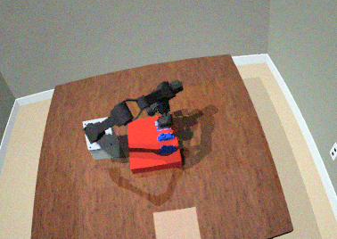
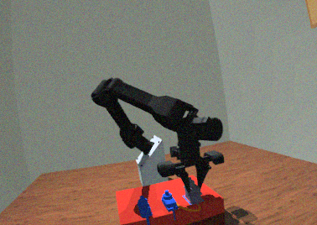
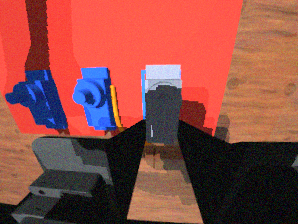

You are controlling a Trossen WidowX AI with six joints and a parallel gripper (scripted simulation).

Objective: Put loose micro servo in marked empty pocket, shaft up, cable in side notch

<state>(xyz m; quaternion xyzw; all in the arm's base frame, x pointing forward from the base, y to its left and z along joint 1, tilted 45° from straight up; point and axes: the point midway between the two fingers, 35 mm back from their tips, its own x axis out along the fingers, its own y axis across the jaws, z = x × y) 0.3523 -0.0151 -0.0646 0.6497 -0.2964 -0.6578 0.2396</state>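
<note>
My gripper [image 1: 164, 118] [image 2: 193, 188] [image 3: 161, 123] is shut on the loose grey micro servo [image 1: 164, 120] [image 2: 194, 193] [image 3: 162, 102]. It holds the servo upright at the far end of the red deck [image 1: 143, 142] [image 2: 130, 201] [image 3: 165, 35]. The servo is right over the marked pocket, whose blue outline [image 3: 143, 84] shows just beside the servo's body. I cannot tell how deep it sits. Two blue servos [image 1: 165, 136] [image 1: 168, 150] sit in the neighbouring pockets; they also show in the exterior view [image 2: 168, 201] [image 2: 144, 207] and in the wrist view [image 3: 95, 97] [image 3: 37, 97].
The arm's grey base box [image 1: 104, 148] [image 2: 151, 163] stands against the deck's left side. An orange cable [image 3: 116, 107] runs beside the nearer blue servo. A pale square patch [image 1: 176, 224] lies at the table's front edge.
</note>
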